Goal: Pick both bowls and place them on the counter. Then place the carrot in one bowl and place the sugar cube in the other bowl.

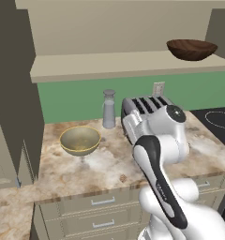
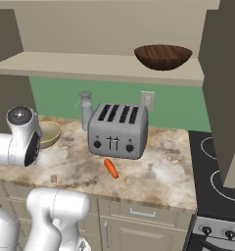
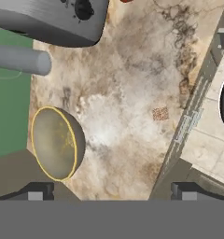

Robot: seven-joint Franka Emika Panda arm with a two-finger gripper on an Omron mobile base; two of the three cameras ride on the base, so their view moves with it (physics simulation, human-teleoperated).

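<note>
A mottled beige-and-brown stone counter (image 1: 105, 164) runs under a plain wall shelf (image 1: 109, 65) against a green backsplash.

The beige bowl (image 3: 55, 143) already stands on the counter, so the step in hand is probably fetching the dark wooden bowl (image 2: 163, 56) from the shelf. That bowl is wide and shallow, so gripping one rim wall from above looks safer than trying to span it.

The pincer (image 3: 109, 190) hangs above the counter with its fingers spread wide, holding and touching nothing. The beige bowl lies below it to one side, the sugar cube (image 3: 160, 113) ahead. Further out stand the toaster (image 2: 118, 130) and carrot (image 2: 110, 168), and farthest and highest the wooden bowl.
</note>
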